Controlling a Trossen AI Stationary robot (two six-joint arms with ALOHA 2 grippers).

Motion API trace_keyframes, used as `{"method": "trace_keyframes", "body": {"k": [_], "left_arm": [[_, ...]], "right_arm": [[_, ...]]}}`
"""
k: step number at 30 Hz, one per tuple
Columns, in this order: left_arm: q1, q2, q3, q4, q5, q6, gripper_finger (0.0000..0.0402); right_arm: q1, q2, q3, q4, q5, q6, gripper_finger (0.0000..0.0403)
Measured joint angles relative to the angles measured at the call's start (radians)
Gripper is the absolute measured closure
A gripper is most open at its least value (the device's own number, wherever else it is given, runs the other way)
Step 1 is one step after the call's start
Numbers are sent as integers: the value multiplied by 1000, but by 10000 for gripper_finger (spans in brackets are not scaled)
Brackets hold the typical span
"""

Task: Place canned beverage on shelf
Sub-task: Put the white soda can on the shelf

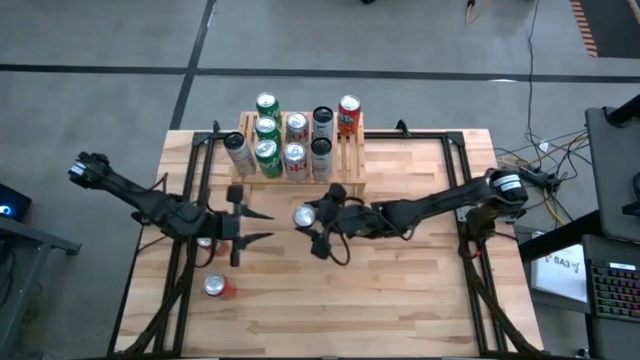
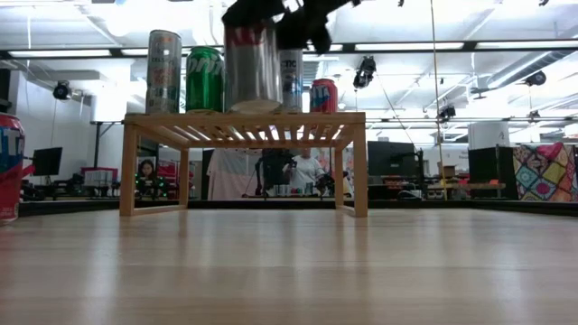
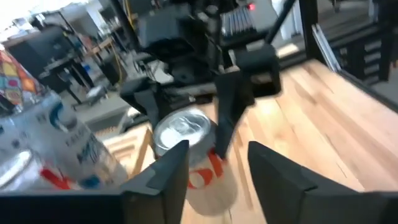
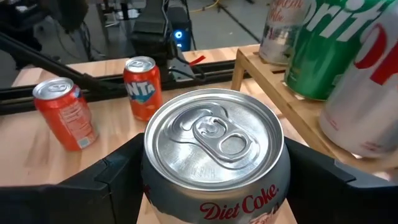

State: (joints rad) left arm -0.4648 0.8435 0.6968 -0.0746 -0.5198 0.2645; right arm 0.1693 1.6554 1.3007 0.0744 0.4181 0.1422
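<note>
Transport looks to be the step in hand: the right end effector pinches a Diet Coke can between its two fingers and holds it clear of the table, near the middle and just in front of the shelf. In the low view the can hangs at about the height of the slatted top, so my judgement is that the lift is done and the placing is not.

The next move calls for carrying the can forward over the front edge and setting it upright on a free patch of slats. Standing cans crowd the shelf, among them a green Sprite can, so room is tight and a knock against a neighbour is the risk.

The left end effector hovers just beside, fingers parted with nothing between them, pointing toward the held can. An orange Fanta can and a red can wait on the light-wood planks.

Beyond lies a workshop with desks, monitors, ceiling lights and people far off.
</note>
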Motion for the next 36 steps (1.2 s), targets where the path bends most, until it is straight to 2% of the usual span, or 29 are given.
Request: {"method": "trace_keyframes", "body": {"k": [2,6,11,15,19,25,30,36], "left_arm": [[0,-19,-11,-41,4,-22,272],[0,-53,-69,-9,32,-47,316],[0,-83,-182,138,32,-45,366],[0,-76,-266,315,31,-35,396],[2,-44,-325,481,6,-33,398],[2,23,-354,564,-51,-37,401],[6,117,-371,724,-64,-18,401],[33,242,-372,837,-74,3,401]], "right_arm": [[-18,12,14,-4,-47,7,118],[-39,25,55,-39,-94,2,118],[-57,24,110,-75,-109,-35,118],[-72,24,153,-79,-101,-68,118],[-102,24,185,-70,-105,-64,118],[-141,54,208,-59,-96,-32,118],[-148,65,213,-55,-68,-15,118],[-149,66,213,-46,-50,-6,118]]}}
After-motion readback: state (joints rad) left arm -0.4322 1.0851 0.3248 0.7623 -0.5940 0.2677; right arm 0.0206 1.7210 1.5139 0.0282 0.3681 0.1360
